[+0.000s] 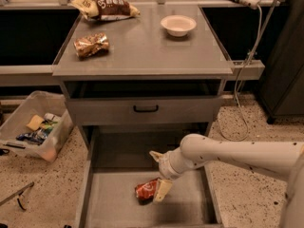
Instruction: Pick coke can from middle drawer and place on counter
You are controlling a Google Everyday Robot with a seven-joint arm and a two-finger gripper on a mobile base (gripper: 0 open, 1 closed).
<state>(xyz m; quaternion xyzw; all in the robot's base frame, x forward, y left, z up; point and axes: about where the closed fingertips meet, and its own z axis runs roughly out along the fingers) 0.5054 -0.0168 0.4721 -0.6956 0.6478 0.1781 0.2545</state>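
Observation:
The red coke can (145, 190) lies on its side on the floor of the open middle drawer (114, 203), near the front. My gripper (158, 173) reaches in from the right on a white arm and is open, just above and to the right of the can. Its lower finger (162, 190) overlaps the can's right end; its upper finger (155, 155) stands well above the can. The grey counter (147, 46) tops the cabinet above.
On the counter are a gold-brown snack packet (91, 44), a brown-and-yellow chip bag (105, 6) and a white bowl (178, 24). A closed drawer front with a black handle (145, 109) sits above the open drawer. A clear bin (33, 126) of items stands on the floor at left.

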